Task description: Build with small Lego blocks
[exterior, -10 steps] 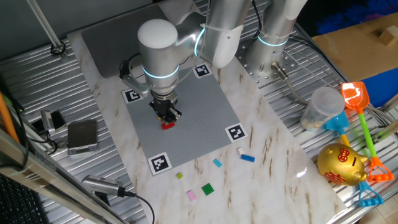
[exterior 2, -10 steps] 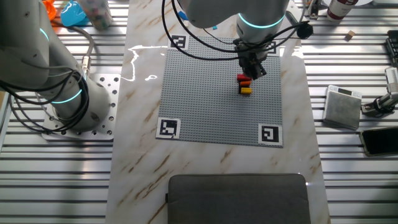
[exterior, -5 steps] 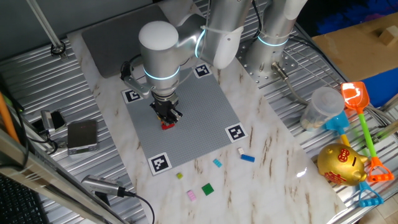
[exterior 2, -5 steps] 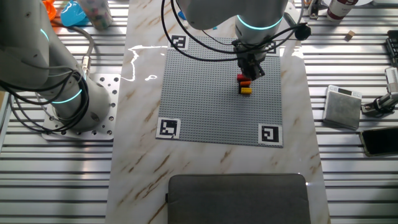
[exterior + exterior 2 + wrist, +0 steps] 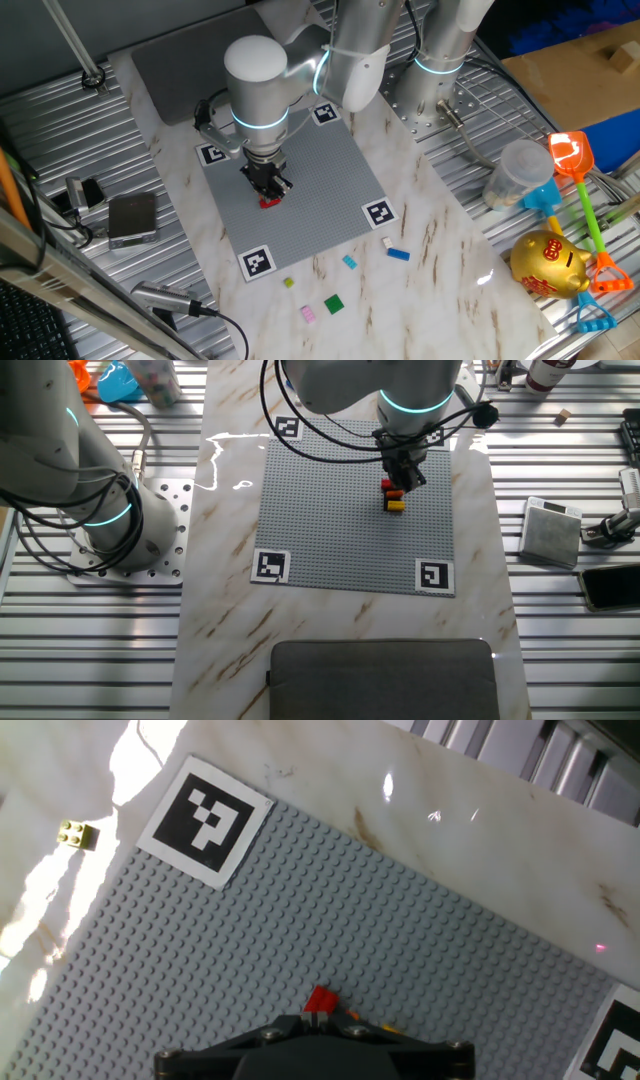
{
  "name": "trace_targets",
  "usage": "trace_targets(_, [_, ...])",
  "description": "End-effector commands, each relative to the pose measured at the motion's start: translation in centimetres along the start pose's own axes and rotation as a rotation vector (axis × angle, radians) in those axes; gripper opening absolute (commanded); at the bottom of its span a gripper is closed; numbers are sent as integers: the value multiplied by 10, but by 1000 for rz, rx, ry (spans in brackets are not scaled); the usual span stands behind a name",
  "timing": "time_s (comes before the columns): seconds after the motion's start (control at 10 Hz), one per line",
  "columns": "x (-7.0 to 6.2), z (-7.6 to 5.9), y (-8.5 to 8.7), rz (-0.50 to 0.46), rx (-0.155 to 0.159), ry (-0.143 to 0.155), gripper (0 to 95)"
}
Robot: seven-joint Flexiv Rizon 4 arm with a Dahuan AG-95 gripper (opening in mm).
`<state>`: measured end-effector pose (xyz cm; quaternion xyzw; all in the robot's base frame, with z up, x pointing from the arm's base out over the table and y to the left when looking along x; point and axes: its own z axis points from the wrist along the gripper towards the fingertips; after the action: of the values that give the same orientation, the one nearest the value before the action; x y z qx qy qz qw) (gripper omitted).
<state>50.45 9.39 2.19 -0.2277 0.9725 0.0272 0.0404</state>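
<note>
A short row of small Lego blocks, red (image 5: 391, 485), orange and yellow (image 5: 395, 506), sits on the grey studded plate (image 5: 330, 510). My gripper (image 5: 402, 472) hangs right over its red end, fingers together. In the hand view the red brick (image 5: 321, 1000) shows just past the tips of my shut gripper (image 5: 318, 1018); whether they touch it I cannot tell. From the one fixed view my gripper (image 5: 268, 184) stands over the red brick (image 5: 270, 202). Loose bricks lie off the plate: blue (image 5: 399, 254), light blue (image 5: 349, 262), green (image 5: 333, 304), pink (image 5: 309, 314).
A yellow-green brick (image 5: 77, 835) lies on the marble by a corner marker (image 5: 205, 820). A second arm's base (image 5: 110, 510) stands beside the plate. Toys and a gold piggy bank (image 5: 548, 265) sit at one side, a grey box (image 5: 550, 530) at the other.
The arm has shifted only a few pixels above the plate. The row of bricks and the loose bricks have not moved.
</note>
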Motion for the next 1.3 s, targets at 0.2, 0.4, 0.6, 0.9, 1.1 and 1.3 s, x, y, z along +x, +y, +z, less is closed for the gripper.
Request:
trace_targets(0.2, [0, 4, 0, -1, 2, 2, 0])
trace_targets(0.4, [0, -2, 2, -2, 4, 3, 0])
trace_targets(0.6, [1, -8, 3, -4, 4, 3, 0])
trace_targets(0.9, [3, -10, 1, -6, 4, 3, 0])
trace_targets(1.1, [3, -9, 0, -5, 5, 2, 0])
trace_targets(1.3, [2, -6, -5, -14, 3, -1, 0])
